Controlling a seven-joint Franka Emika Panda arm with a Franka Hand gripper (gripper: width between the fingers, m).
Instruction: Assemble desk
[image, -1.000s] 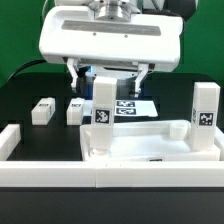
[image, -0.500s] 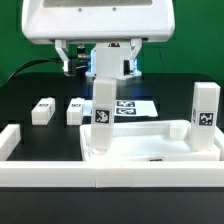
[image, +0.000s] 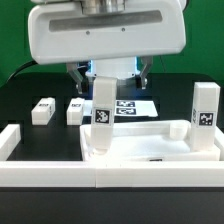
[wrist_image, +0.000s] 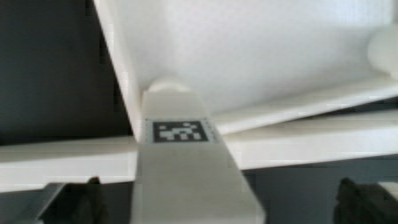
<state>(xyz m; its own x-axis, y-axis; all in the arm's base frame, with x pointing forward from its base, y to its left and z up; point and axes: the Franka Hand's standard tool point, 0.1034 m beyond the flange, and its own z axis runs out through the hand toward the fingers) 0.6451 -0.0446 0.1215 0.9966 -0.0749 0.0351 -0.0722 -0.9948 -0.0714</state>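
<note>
At twelve o'clock in the exterior view you see your arm's broad white plastic housing with rounded corners (image: 105, 35) and a long dark grey strip on its face. A grey metal collar (image: 105, 5) caps it. Two slim dark fingers (image: 144, 72) show under it, at five and seven o'clock of the housing. In the wrist view they are blurred dark blocks (wrist_image: 71, 200).

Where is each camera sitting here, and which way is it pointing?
Exterior view: off the arm, looking roughly level at the desk panel and the upright leg post; the open gripper hangs at the top.
Wrist view: on the wrist, looking down along the gripper onto the leg post's tagged side; dark fingertips show either side.
Shared: leg post, desk panel, gripper.
</note>
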